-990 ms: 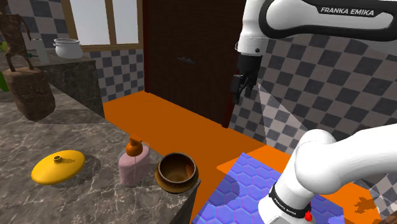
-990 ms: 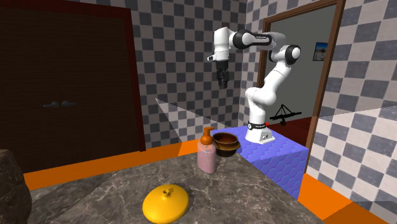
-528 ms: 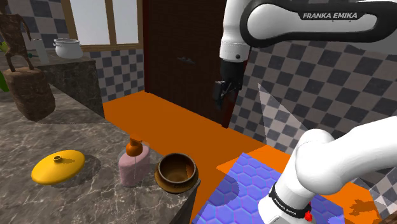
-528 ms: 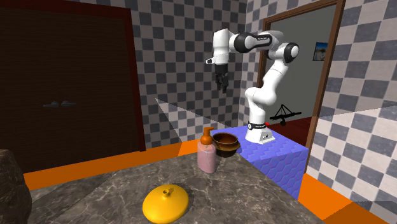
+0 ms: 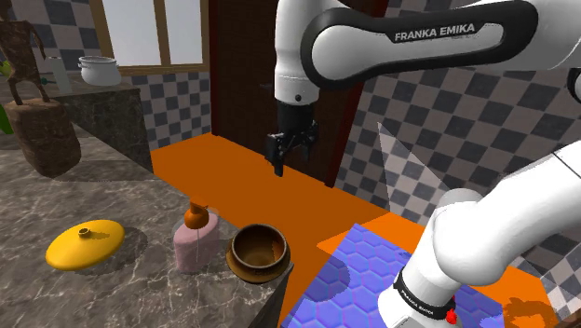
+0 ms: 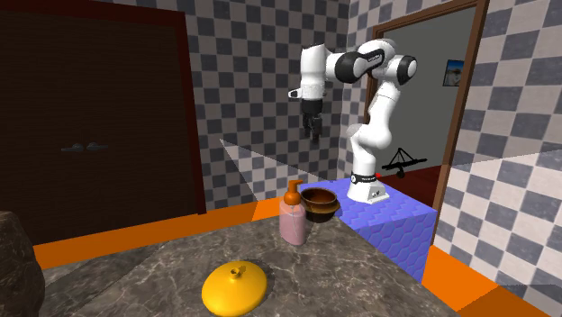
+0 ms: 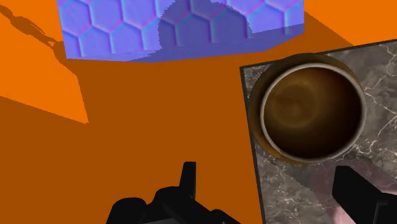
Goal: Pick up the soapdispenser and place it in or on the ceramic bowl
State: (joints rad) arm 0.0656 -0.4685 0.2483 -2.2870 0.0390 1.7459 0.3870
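One black two-finger gripper hangs spread and empty; the upright pink soap dispenser with orange pump stands well below, toward the shoulder view's left, just beside the brown glazed bowl.

Home kitchen in a simulator's render: a dark marbled worktop carries a brown bowl, a pink soap dispenser and a yellow pot lid. A white pot sits on a far counter below a window at the left. Grey checkered tiles cover the walls, dark wooden double doors stand behind, and an open doorway gives onto the orange floor.
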